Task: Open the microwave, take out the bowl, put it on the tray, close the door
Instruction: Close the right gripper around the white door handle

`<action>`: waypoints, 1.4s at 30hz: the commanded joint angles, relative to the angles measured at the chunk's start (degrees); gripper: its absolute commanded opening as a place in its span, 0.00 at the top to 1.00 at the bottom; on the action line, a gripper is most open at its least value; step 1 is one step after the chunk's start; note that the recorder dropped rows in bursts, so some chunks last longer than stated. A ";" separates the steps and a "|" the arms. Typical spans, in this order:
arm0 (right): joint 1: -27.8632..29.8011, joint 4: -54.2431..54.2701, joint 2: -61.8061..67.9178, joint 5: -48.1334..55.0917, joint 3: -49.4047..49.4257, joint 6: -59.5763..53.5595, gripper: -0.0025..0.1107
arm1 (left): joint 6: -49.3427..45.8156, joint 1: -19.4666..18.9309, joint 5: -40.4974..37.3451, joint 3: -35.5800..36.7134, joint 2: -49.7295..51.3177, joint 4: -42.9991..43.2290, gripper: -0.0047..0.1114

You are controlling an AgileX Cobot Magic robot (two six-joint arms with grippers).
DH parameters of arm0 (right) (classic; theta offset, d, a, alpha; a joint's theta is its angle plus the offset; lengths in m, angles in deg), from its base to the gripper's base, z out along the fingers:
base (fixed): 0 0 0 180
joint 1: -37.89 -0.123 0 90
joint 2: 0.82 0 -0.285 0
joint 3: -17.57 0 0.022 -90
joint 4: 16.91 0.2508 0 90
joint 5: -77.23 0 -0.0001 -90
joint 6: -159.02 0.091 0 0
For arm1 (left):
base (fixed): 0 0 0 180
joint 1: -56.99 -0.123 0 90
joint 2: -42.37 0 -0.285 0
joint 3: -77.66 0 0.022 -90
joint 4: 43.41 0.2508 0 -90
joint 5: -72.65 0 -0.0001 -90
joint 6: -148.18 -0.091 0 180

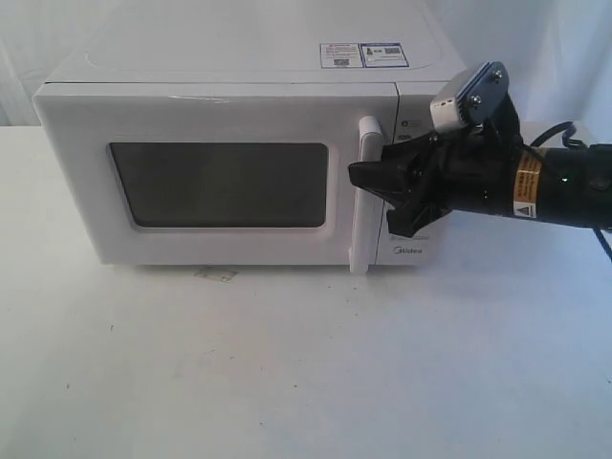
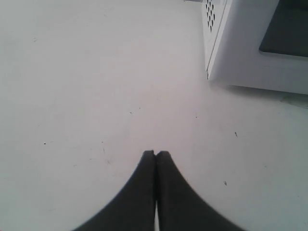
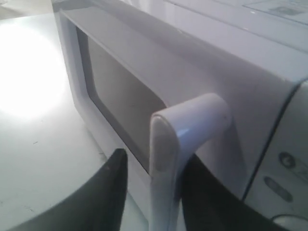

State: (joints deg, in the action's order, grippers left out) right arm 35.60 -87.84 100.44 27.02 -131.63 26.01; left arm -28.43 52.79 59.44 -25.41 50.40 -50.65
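Observation:
The white microwave [image 1: 229,57] stands on the table with its door [image 1: 76,191] shut; the dark window [image 1: 222,184] shows nothing inside. No bowl or tray is in view. My right gripper [image 1: 373,196] is open and straddles the door's vertical bar handle [image 1: 363,239] near its top. In the right wrist view the handle [image 3: 166,163] runs between the two fingers of my right gripper [image 3: 153,159], with a gap on the window side. My left gripper [image 2: 156,153] is shut on nothing above the bare table, off the microwave's [image 2: 240,53] corner, and does not show in the exterior view.
White table [image 1: 306,363] runs in front of the microwave. The right arm's black body [image 1: 535,186] covers the control panel; only the logo [image 1: 408,252] shows below it. A cable [image 1: 555,134] loops at the far right. Stickers [image 1: 363,54] lie on the microwave's top.

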 commanded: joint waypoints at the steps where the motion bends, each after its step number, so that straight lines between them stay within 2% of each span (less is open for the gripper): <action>1: 0.05 -0.03 0.09 -1.06 -0.38 -0.32 0.95 | 0.27 0.30 -0.07 0.29 -0.24 -0.47 0.96; 2: 0.05 -0.14 0.09 -1.06 -0.38 -0.32 0.98 | 0.27 0.30 -0.07 0.29 -0.24 -0.47 0.96; 15: 0.05 -0.79 0.09 -1.16 -0.38 -0.61 0.98 | 0.27 0.30 -0.07 0.29 -0.24 -0.47 0.96; 16: 0.05 -9.66 0.09 -11.41 -0.63 3.30 0.98 | 0.27 0.30 -0.07 0.29 -0.24 -0.47 0.96; 17: 0.05 -18.06 0.09 -17.66 -1.42 0.36 0.98 | 0.27 0.30 -0.07 0.29 -0.24 -0.47 0.96; 18: 0.05 -23.89 0.09 -19.09 -2.84 -3.42 0.98 | 0.27 0.30 -0.07 0.29 -0.24 -0.47 0.96; 19: 0.05 -20.13 0.09 -12.43 -2.84 6.69 0.98 | 0.27 0.30 -0.07 0.29 -0.24 -0.47 0.96; 20: 0.05 -20.29 0.09 -11.30 -3.13 10.92 0.98 | 0.27 0.30 -0.07 0.29 -0.24 -0.47 0.96; 23: 0.05 -22.90 0.09 -16.55 -3.30 7.57 0.98 | 0.27 0.30 -0.07 0.29 -0.24 -0.47 0.96; 27: 0.05 -16.87 0.09 -9.63 -3.91 5.37 0.98 | 0.27 0.30 -0.07 0.29 -0.24 -0.47 0.96; 34: -1.44 -15.40 0.09 -8.25 -5.72 5.96 0.98 | 0.27 0.30 -0.07 0.29 -0.24 -0.47 0.96; 37: -2.90 -15.02 0.09 -1.47 -6.07 6.96 0.91 | 0.27 0.30 -0.07 0.29 -0.24 -0.47 0.96; 39: -3.51 -14.55 0.09 1.82 -6.21 8.86 0.78 | 0.27 0.30 -0.07 0.29 -0.24 -0.47 0.96; 42: -3.51 -12.28 0.09 0.69 -6.31 8.86 0.56 | 0.27 0.30 -0.07 0.29 -0.24 -0.47 0.96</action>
State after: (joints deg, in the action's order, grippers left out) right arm 34.75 -102.14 99.82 34.49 -136.04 37.08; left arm -28.43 52.79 59.44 -25.41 50.40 -50.65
